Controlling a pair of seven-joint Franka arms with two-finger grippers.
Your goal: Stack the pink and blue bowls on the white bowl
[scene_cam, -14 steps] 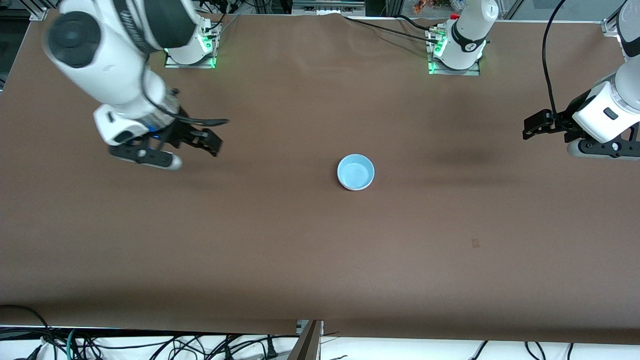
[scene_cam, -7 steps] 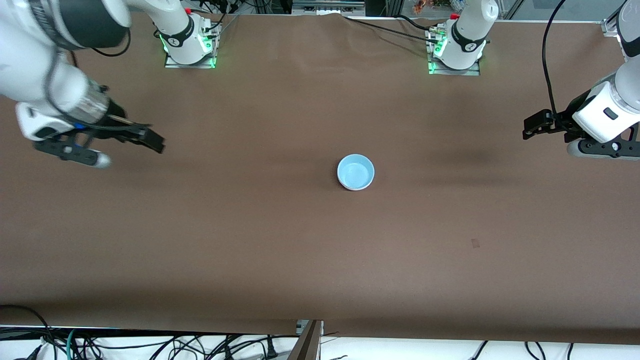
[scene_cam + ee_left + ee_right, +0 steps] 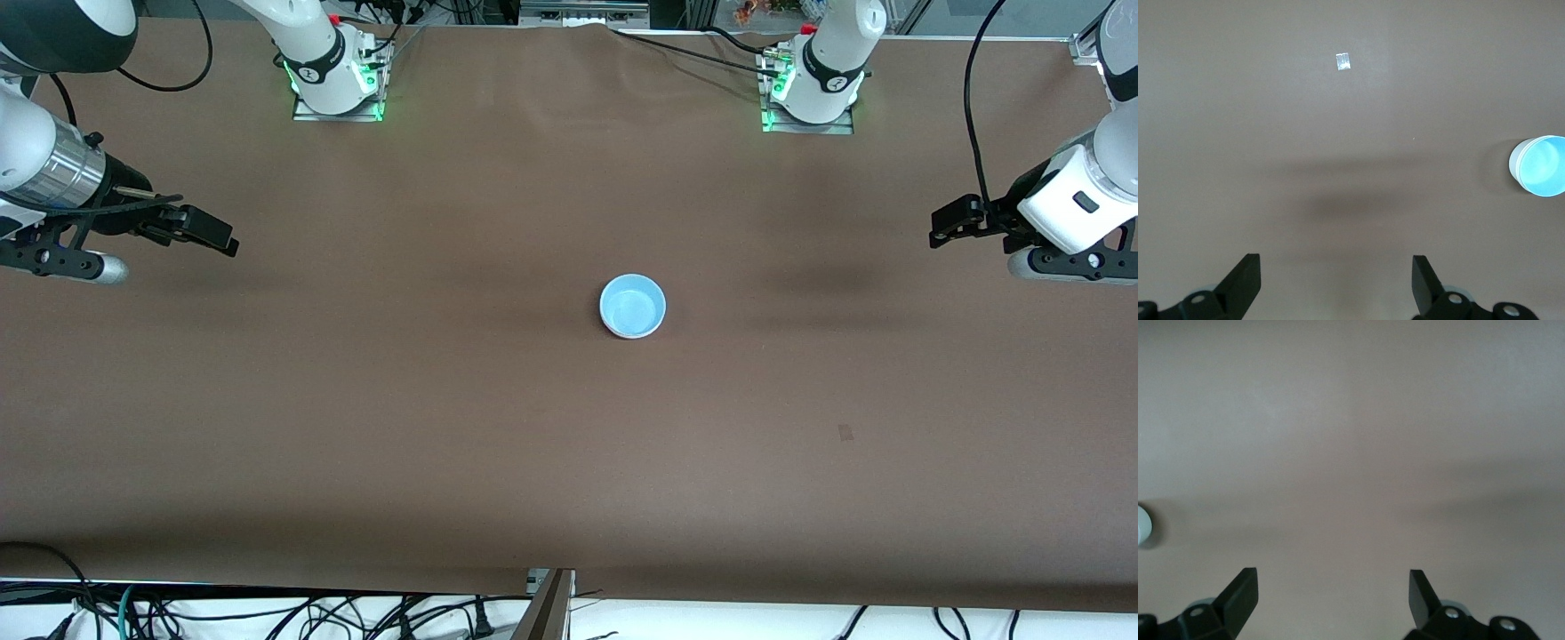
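Brown cloth-covered table (image 3: 498, 444), faintly creased, softly shadowed. Tangled black cables (image 3: 267, 613) along its near edge on white floor; metal framing along the top edge.

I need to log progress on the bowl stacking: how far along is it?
It looks finished: a single stack stands mid-table, blue bowl on top, a white wall showing beneath; the pink bowl cannot be seen. Nothing is in hand: the left tool and right tool hang open over bare table at their ends. Nothing visibly remains.
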